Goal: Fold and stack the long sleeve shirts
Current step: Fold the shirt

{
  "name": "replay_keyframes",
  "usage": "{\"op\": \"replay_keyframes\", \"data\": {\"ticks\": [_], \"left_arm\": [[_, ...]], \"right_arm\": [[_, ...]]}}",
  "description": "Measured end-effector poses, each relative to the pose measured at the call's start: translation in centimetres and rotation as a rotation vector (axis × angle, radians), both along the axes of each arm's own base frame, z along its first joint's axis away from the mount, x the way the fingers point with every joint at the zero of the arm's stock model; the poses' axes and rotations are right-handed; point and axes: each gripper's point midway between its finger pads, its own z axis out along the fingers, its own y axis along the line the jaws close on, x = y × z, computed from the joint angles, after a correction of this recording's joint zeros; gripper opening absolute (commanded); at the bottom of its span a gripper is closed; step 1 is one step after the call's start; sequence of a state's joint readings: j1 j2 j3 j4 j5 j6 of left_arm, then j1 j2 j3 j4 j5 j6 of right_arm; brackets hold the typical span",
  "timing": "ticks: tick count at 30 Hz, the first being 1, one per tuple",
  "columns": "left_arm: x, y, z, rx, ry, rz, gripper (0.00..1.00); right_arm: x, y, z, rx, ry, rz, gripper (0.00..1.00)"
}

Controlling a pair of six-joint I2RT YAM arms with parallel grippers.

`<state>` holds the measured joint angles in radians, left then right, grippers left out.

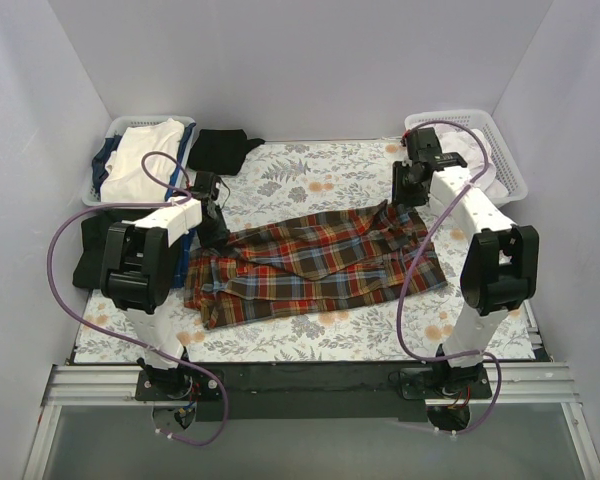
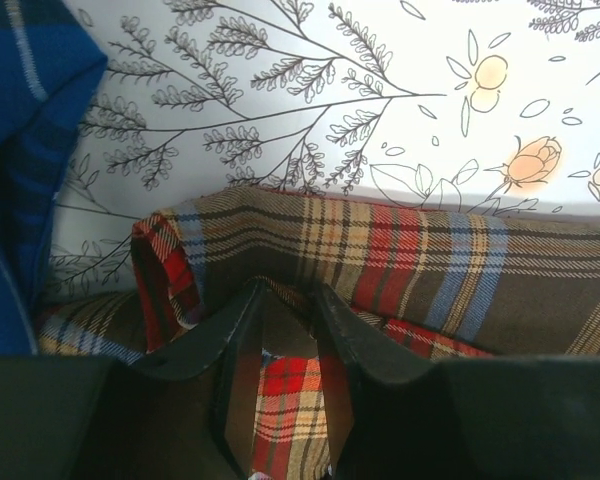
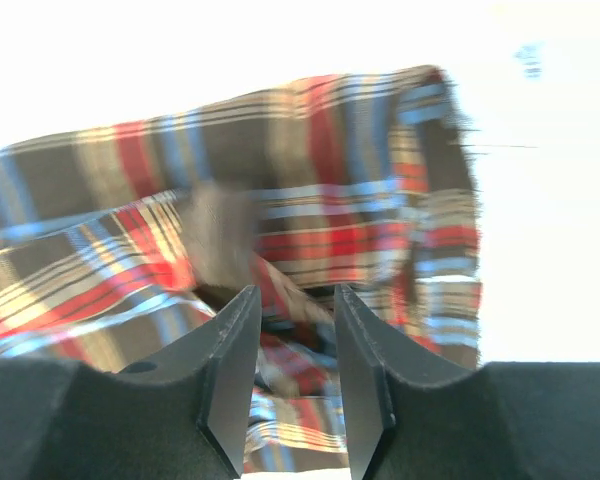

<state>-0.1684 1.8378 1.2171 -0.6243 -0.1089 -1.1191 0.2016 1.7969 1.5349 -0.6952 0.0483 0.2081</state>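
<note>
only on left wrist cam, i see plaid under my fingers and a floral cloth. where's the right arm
observer: The right gripper is at the far right end of the plaid shirt, jaws apart.
operator: how's the shirt lying overall
observer: Rumpled, stretched crosswise on the floral table cover, with the left gripper at its far left corner.
operator: anything else out there
observer: A white basket sits at the far right corner, with pale cloth inside.
</note>
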Motion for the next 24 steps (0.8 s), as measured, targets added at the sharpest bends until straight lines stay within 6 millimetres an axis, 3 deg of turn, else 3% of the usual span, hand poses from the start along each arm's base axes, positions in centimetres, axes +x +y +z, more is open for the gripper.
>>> {"op": "replay_keyframes", "data": {"ticks": [4,9,13,17,21,24], "left_arm": [[0.0,0.4,0.5,0.015,-0.013,0.012,0.37],[-0.1,0.7,0.6,0.029,-0.010,0.029,0.57],[-0.2,0.9,0.6,0.038,-0.008,0.045,0.71],[-0.2,1.3,0.6,0.059,-0.010,0.059,0.74],[-0.3,1.7,0.6,0.080,-0.007,0.074,0.76],[-0.2,1.9,0.6,0.089,-0.011,0.086,0.79]], "right_arm": [[-0.2,0.5,2.0,-0.097,-0.080,0.010,0.44],[-2.4,5.1,3.2,-0.058,-0.139,0.155,0.44],[-4.2,6.6,0.1,-0.016,-0.056,0.199,0.43],[-5.6,6.4,-4.8,-0.004,0.086,0.193,0.41],[-6.5,5.4,-8.4,0.000,0.192,0.152,0.40],[-6.6,3.5,-9.6,0.002,0.231,0.087,0.40]]}}
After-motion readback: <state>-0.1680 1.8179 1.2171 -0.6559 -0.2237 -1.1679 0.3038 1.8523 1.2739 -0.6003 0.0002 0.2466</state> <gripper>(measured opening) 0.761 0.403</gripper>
